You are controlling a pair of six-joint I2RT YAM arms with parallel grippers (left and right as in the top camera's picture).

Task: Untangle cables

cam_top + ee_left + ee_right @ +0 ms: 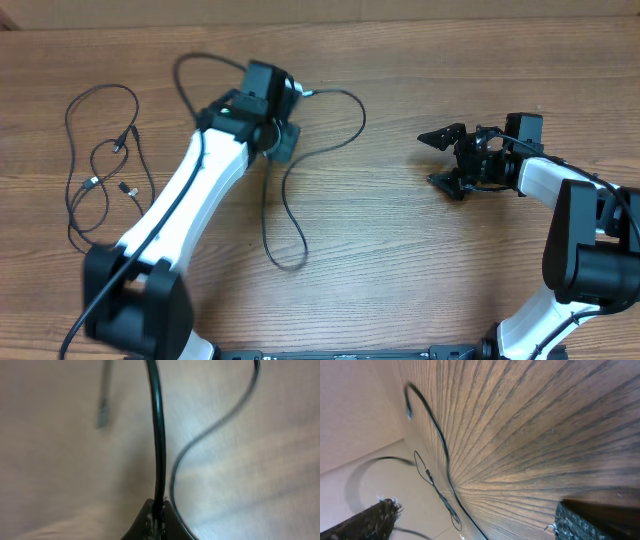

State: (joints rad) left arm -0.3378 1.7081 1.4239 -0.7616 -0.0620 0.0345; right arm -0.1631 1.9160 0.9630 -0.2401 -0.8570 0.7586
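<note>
Wooden table (420, 250); left fingers (141, 522) pinch one cable (159, 435), other cables (120, 142) lying leftward.

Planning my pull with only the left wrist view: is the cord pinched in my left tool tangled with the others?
Observer: No. Overhead, the long cable in the left tool lies apart from the other cables, which lie farther left.
Operator: Where does it run?
Observer: It curves right, then back toward the robot into a small loop.
Operator: Right tool?
Observer: The right tool is open, empty, right of every cable.
</note>
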